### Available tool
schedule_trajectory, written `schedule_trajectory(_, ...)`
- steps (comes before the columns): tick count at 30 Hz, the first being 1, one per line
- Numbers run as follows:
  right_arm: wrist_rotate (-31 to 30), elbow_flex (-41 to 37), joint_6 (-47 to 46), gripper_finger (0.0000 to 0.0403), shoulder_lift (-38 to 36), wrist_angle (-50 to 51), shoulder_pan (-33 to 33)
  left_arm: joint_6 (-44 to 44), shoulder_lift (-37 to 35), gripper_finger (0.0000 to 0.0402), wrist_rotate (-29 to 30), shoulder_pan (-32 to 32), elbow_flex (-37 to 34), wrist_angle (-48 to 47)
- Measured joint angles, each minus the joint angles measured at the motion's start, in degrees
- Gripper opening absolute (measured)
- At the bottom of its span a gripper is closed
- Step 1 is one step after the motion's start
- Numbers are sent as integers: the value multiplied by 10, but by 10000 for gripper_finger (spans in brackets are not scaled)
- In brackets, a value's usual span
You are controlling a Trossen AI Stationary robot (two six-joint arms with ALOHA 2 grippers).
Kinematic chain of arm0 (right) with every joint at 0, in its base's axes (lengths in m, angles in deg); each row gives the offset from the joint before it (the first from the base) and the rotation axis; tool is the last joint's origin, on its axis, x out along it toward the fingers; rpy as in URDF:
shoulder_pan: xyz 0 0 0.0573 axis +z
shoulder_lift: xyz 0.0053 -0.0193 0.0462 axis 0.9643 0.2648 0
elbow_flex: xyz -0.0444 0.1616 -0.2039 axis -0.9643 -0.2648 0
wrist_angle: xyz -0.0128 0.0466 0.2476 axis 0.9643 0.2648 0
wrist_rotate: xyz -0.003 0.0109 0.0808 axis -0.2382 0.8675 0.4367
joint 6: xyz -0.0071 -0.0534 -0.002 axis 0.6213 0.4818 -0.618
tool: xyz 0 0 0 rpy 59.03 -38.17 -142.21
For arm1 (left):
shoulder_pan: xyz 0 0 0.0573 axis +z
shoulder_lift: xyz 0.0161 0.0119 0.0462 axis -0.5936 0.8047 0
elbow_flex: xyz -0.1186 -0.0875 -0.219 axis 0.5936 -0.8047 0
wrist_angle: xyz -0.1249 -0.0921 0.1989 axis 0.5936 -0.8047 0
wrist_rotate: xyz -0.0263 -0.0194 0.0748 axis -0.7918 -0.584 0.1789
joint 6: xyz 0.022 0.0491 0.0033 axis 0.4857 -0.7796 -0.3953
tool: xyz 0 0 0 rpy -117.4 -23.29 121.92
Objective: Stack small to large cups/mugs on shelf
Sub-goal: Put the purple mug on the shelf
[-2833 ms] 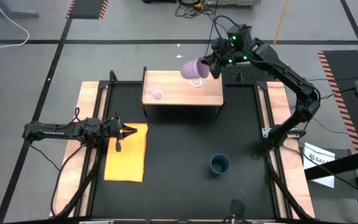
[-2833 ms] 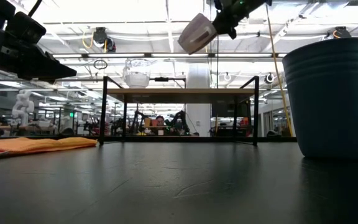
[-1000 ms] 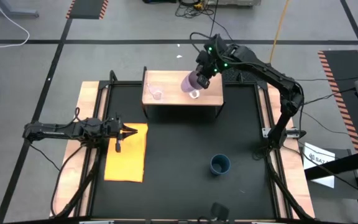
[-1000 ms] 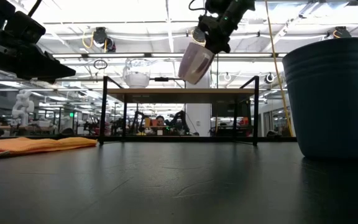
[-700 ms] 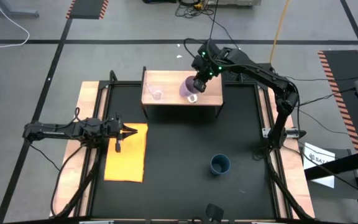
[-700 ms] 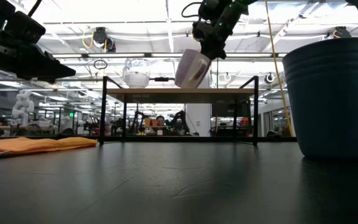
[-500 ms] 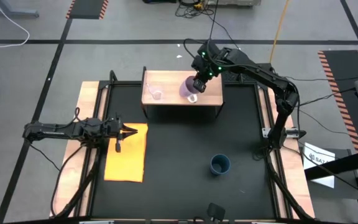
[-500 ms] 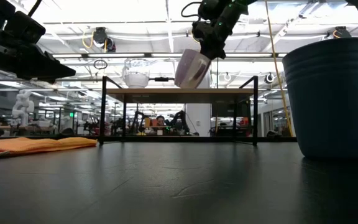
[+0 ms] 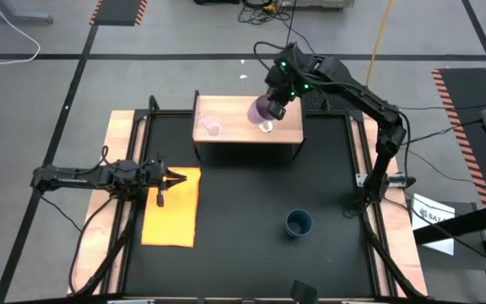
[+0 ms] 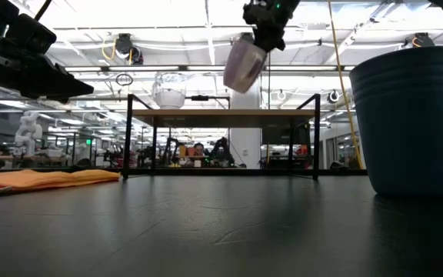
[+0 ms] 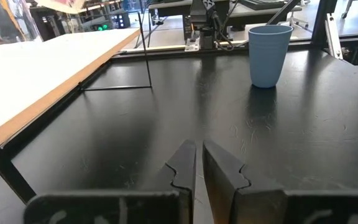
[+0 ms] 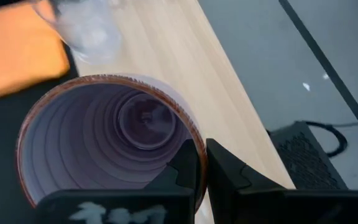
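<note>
The light-wood shelf (image 9: 241, 118) stands at the table's far side on thin black legs. A tiny clear glass cup (image 9: 213, 127) stands on its left part. My right gripper (image 9: 272, 105) is shut on the light purple mug (image 9: 261, 111), which hangs tilted above the shelf's right half (image 10: 244, 65). The dark teal-blue cup (image 9: 299, 223) stands upright on the black table, near right. My left gripper (image 9: 175, 177) rests shut and level over the yellow mat (image 9: 171, 211), touching nothing. My right gripper pinches the mug's rim wall (image 12: 195, 135), one finger inside the mug and one outside. The fingers come slanting down from the far right. The mug is lifted clear of the shelf and tilted, its mouth toward the gripper and its base (image 10: 237, 83) lowest.
Wooden side rails (image 9: 123, 135) border the black table top. The mat lies at the left, under the left arm (image 9: 83, 177). Bare black surface (image 9: 243, 211) lies between the shelf and the teal cup. Cables and a dark box (image 9: 323, 100) sit behind the shelf.
My right gripper, still shut on the mug, first dipped a little toward the shelf top, then rose again and drew slightly toward the right and far side. The mug went with it and now hangs higher above the shelf, still tilted.
</note>
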State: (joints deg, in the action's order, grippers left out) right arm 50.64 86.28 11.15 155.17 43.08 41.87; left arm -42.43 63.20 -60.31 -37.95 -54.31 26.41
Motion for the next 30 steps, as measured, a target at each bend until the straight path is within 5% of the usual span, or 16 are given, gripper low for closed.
schedule_trajectory(30, -11, 2, 28, 6, 56, 52, 3, 0, 0, 33, 0, 0, 0, 1)
